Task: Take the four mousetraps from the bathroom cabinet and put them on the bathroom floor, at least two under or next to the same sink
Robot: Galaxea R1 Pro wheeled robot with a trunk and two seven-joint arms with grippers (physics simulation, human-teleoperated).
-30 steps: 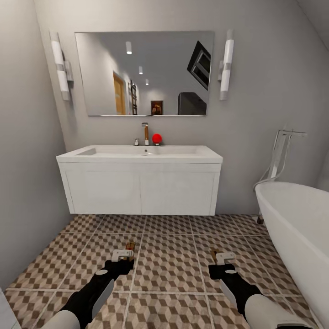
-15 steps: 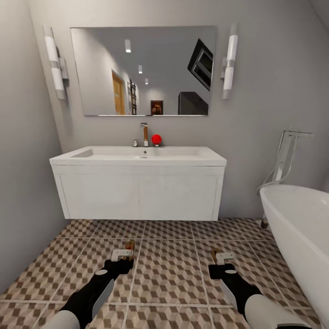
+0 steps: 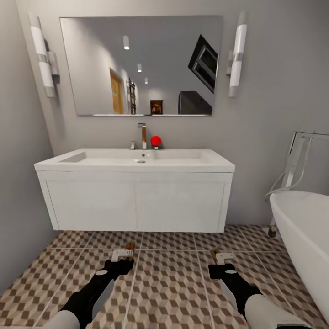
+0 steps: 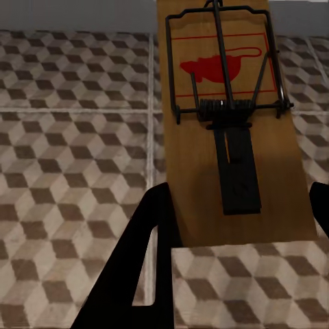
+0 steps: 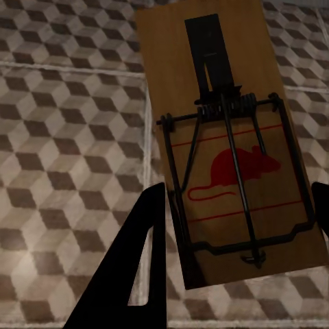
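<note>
Two mousetraps are in hand: the left pincer (image 3: 122, 254) is clenched on one mousetrap (image 4: 229, 123), the right pincer (image 3: 221, 258) on the other mousetrap (image 5: 229, 147), both held above the bathroom floor (image 3: 169, 283). Each wooden board sits between dark fingers (image 4: 140, 260) with its wire spring facing the wrist camera. Beyond stands the white sink (image 3: 137, 160) on its vanity, with a bathtub (image 3: 304, 237) on the robot's right. To do this well, I would lower each arm close to the tiles just beside the vanity, level the boards, then release gently.
</note>
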